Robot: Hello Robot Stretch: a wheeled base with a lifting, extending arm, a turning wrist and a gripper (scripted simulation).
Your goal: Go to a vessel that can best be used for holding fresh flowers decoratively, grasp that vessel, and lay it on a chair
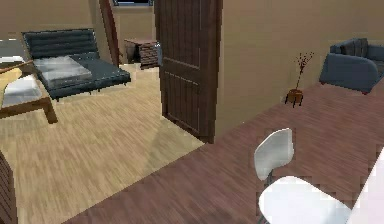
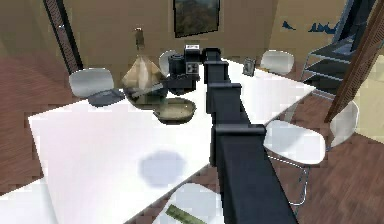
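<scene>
Forward view: white chair [image 1: 285, 178] at lower right, a likely place to lay the vessel.
Arm side view: vase [image 2: 142, 72] stands on tabletop [image 2: 100, 145], bowl [image 2: 175, 110] near it. Pincer [image 2: 168, 68] by the vase; spread and hold cannot be told. Approach level, clear of the bowl.
</scene>
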